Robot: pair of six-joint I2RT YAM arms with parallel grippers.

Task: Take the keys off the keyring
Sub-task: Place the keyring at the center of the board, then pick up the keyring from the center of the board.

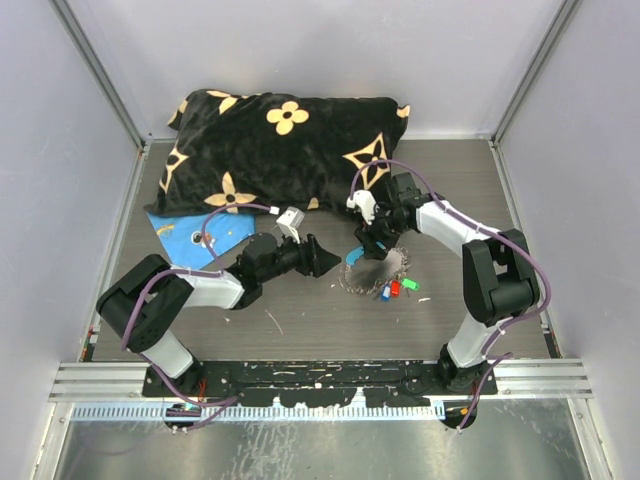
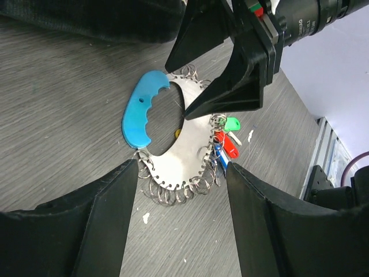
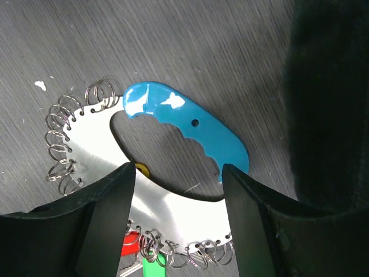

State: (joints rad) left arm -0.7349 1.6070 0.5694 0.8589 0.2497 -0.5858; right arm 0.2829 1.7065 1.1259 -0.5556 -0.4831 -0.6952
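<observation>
The keyring (image 1: 362,272) is a flat silvery crescent edged with several small wire rings, with a light-blue curved grip (image 2: 141,109). It lies flat on the table. Tiny red, blue and green keys (image 1: 395,288) hang on its right edge. My left gripper (image 1: 325,260) is open and empty just left of it; in the left wrist view (image 2: 180,168) its jaws frame the keyring's near edge (image 2: 179,164) and the keys (image 2: 225,141). My right gripper (image 1: 372,245) is open and stands over the keyring's far side. Its view (image 3: 177,168) shows the plate (image 3: 173,210), grip (image 3: 190,124) and keys (image 3: 151,268).
A black pillow with tan flower marks (image 1: 285,140) lies across the back of the table. A blue flat sheet (image 1: 195,232) lies under its left end, behind my left arm. Grey walls close in the left, right and back sides.
</observation>
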